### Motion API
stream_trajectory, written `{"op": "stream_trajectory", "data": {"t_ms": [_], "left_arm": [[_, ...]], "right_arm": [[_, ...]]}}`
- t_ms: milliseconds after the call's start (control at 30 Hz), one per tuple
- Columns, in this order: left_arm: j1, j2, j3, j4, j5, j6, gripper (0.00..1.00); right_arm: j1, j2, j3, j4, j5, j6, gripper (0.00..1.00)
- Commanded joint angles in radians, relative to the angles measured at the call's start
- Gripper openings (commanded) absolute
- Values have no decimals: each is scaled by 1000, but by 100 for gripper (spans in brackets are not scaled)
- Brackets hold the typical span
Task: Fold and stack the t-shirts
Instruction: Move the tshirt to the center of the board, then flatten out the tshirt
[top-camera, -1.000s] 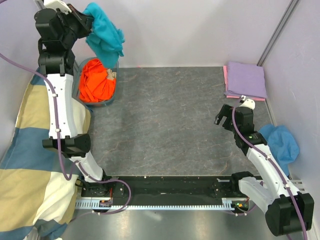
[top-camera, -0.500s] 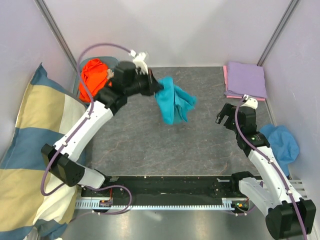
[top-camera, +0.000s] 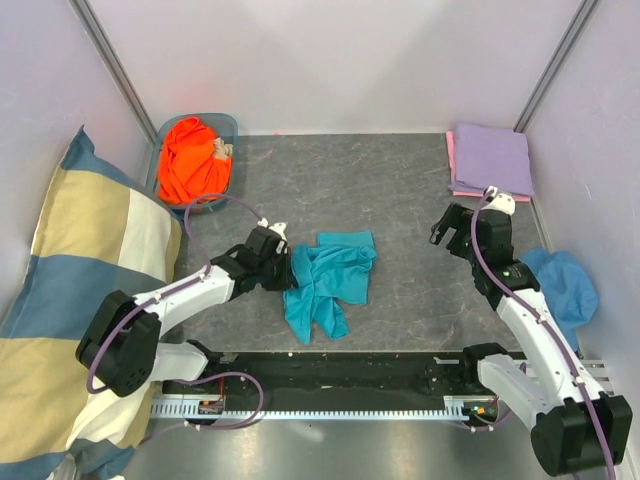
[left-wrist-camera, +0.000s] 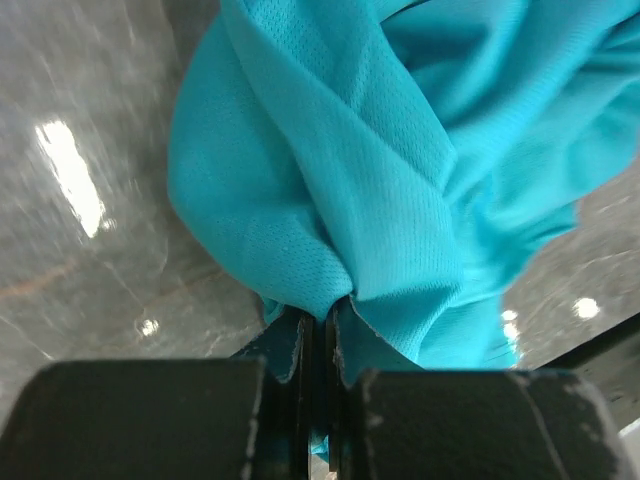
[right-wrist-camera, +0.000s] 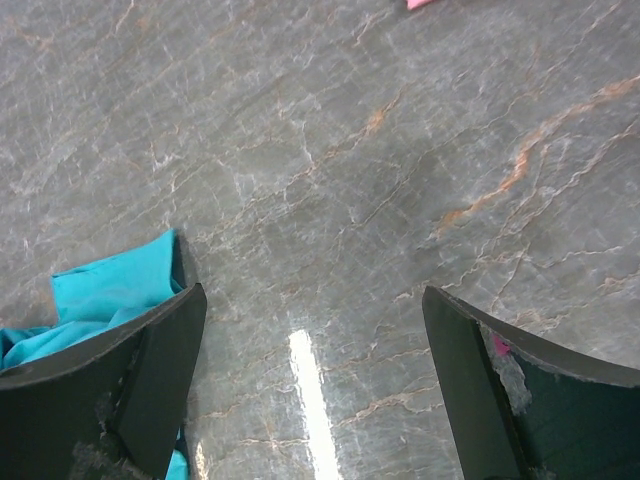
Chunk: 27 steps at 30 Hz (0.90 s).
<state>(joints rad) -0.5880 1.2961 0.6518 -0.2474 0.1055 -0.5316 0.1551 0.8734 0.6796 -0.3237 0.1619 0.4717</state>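
Laying a crumpled teal t-shirt (top-camera: 330, 278) on the grey table (top-camera: 400, 200), the left gripper (top-camera: 287, 270) pinches the cloth at the edge nearest it

The jaws are clamped tight on a bunched fold of the mesh fabric, which lies in a twisted heap on the near middle of the table; the right gripper (top-camera: 447, 228) hovers well apart to the right, its jaws spread wide with nothing between them. To do this step well, the shirt likely needs spreading flat before any fold, with the free arm taking an opposite edge so both pull the twists out. An orange t-shirt (top-camera: 193, 160) sits in a tub (top-camera: 234, 130) at far left; a lavender one (top-camera: 492, 158) lies folded on a pink one (top-camera: 450, 165) at far right
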Motion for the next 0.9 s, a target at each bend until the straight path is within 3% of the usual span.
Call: {"op": "stream_trajectory", "data": {"t_ms": [0, 367, 700, 867], "left_arm": [[-22, -24, -37, 122, -33, -64, 2], [-21, -29, -4, 79, -99, -21, 3], [-22, -34, -37, 83, -98, -18, 3], [-21, -40, -41, 79, -102, -15, 3]], "right_arm": [[27, 42, 32, 2, -35, 31, 98], [447, 199, -26, 75, 90, 212, 98], [656, 390, -78, 235, 151, 329, 85], [738, 539, -11, 262, 208, 337, 78]]}}
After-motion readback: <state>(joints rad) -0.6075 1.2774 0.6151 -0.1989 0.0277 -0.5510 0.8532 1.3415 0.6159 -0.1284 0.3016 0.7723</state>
